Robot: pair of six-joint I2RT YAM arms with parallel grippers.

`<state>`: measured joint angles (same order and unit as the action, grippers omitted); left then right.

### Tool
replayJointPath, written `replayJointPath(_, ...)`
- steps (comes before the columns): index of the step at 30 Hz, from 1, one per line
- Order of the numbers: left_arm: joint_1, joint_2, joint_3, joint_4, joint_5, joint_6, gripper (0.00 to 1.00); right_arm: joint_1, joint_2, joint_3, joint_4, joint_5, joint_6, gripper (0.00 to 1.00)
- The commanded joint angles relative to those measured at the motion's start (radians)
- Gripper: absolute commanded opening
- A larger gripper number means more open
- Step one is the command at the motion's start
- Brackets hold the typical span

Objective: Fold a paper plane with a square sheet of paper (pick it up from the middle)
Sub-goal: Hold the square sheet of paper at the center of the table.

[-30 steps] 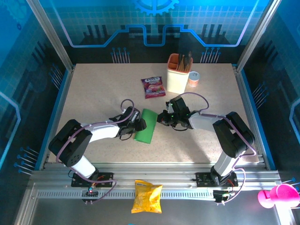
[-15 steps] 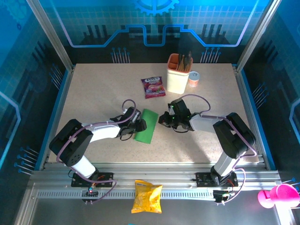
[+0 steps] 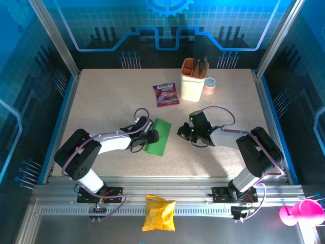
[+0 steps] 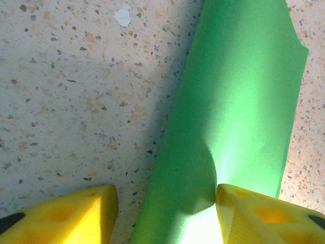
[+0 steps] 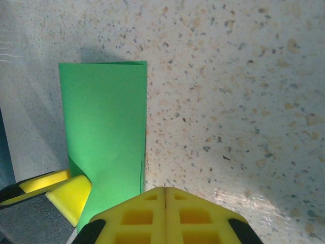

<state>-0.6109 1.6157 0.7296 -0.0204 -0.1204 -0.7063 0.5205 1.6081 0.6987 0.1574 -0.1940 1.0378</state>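
The right gripper (image 3: 181, 131) has drawn back rightward, pinched shut and empty, while the left gripper (image 3: 152, 136), half-spread, pins the square sheet of paper (image 3: 159, 136), folded once into a strip at the middle of the table (image 3: 101, 101), so nose and wing folds seemingly remain.

Both arms low and inward, left claw (image 4: 162, 217) half-spread, right claw (image 5: 165, 206) pinched tight.
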Motion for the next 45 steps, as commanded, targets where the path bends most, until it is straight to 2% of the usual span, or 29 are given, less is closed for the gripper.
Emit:
replayJointPath(1, -0.018, 0.062, 0.0, 0.014, 0.05, 0.009, 0.55, 0.004, 0.004, -0.003, 0.046, -0.021, 0.012, 0.0)
replayJointPath(10, -0.018, 0.069, 0.002, 0.017, 0.045, -0.004, 0.55, 0.08, 0.107, 0.102, 0.043, -0.118, -0.031, 0.0)
replayJointPath(21, -0.018, 0.076, 0.004, 0.016, 0.045, -0.005, 0.55, 0.15, 0.198, 0.172, 0.013, -0.144, -0.038, 0.0)
replayJointPath(31, -0.018, 0.083, 0.011, 0.02, 0.053, -0.012, 0.55, 0.164, 0.254, 0.205, -0.004, -0.154, -0.03, 0.0)
replayJointPath(39, -0.015, 0.06, 0.039, -0.018, 0.069, -0.016, 0.55, 0.161, 0.284, 0.221, -0.106, -0.131, -0.015, 0.0)
replayJointPath(41, -0.008, 0.036, 0.063, -0.051, 0.074, -0.008, 0.57, 0.161, 0.288, 0.221, -0.134, -0.121, -0.014, 0.0)
replayJointPath(45, 0.021, -0.023, 0.121, -0.116, 0.104, 0.011, 0.68, 0.158, 0.295, 0.221, -0.171, -0.104, -0.013, 0.0)
